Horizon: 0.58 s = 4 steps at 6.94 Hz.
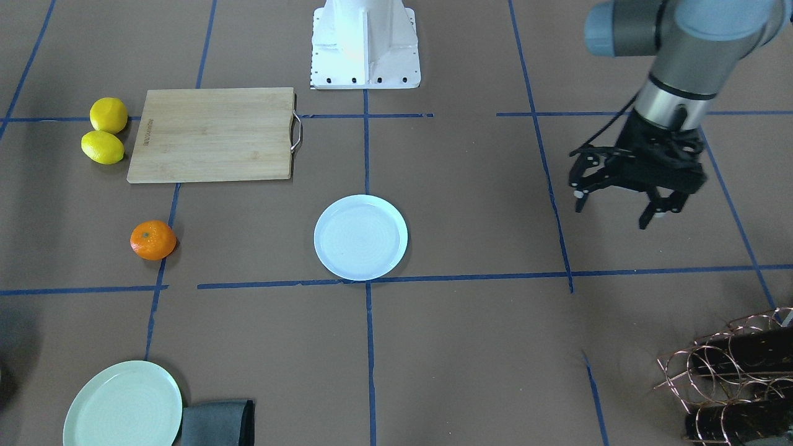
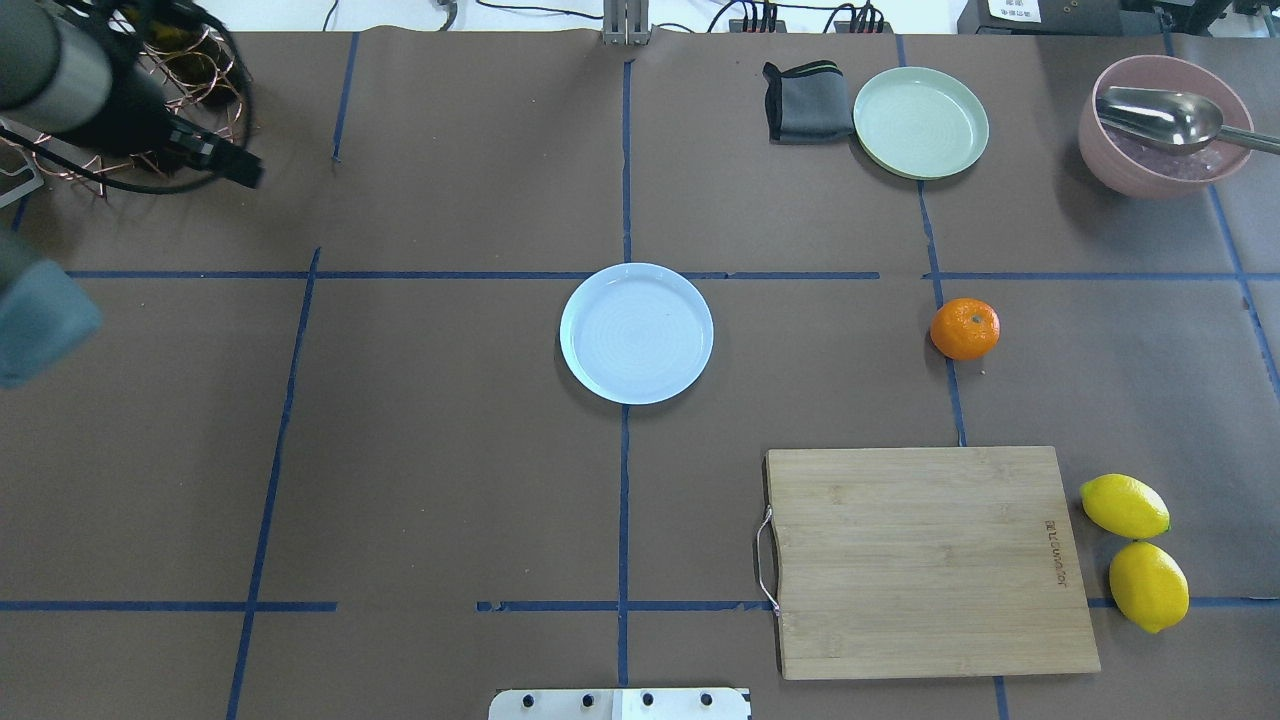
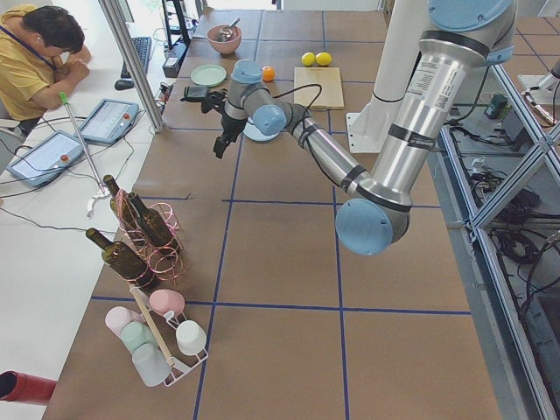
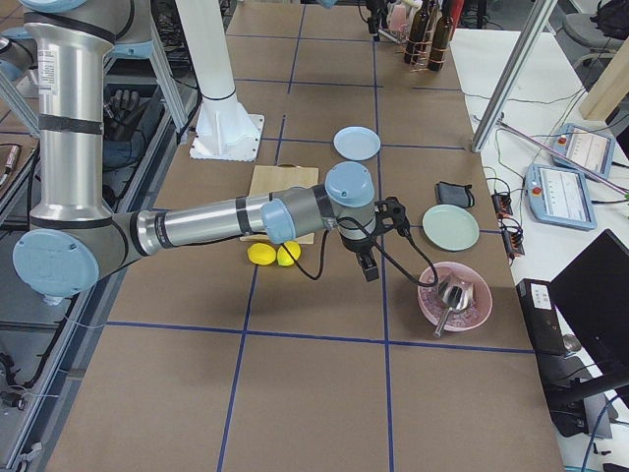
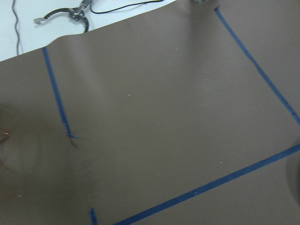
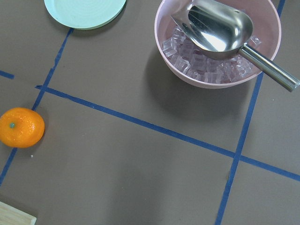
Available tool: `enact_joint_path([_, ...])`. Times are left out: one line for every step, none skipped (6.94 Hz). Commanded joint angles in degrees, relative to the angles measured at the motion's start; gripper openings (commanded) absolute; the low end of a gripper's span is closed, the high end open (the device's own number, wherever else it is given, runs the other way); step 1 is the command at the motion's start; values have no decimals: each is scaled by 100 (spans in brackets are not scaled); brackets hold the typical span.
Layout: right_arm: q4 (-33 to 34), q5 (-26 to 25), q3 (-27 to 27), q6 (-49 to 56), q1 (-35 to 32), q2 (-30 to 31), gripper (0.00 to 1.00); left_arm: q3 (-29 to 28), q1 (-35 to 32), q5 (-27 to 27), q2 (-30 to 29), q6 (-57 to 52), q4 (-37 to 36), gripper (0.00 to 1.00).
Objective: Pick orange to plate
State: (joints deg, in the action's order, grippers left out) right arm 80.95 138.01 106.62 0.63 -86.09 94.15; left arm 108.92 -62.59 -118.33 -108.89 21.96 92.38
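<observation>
One orange (image 2: pixel 965 329), two lemons (image 2: pixel 1124 506), two plates (image 2: pixel 636 333) (one mint-green), one board (image 2: pixel 930 560).

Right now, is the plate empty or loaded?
Empty. The plate shows only bare rings; the orange lies well off to its side.

Left arm (image 3: pixel 411 114) reaching out from the base with elbow bent, wrist turned down, left hand (image 1: pixel 616 207) hanging above the worktop (image 1: pixel 471 347), fingers spread apart with nothing between them, right arm (image 4: pixel 197 228) stretched out low, right hand (image 4: pixel 378 241) pointing down, finger spacing unclear
</observation>
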Motion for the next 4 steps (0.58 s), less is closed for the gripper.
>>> enact_joint_path([-9, 15, 16, -19, 22, 33, 100, -334, -1486, -970, 559, -1976, -1340, 100])
enact_joint_path([-18, -11, 16, -2, 40, 16, 100, -632, -2067, -1199, 744, -2916, -1911, 100])
enact_joint_path([-10, -20, 42, -19, 214, -80, 100, -705, -2577, -1445, 1399, -3578, -1864, 100])
enact_joint_path([-18, -20, 104, -19, 346, -134, 100, -767, -2765, -1543, 1605, -3602, -1812, 100])
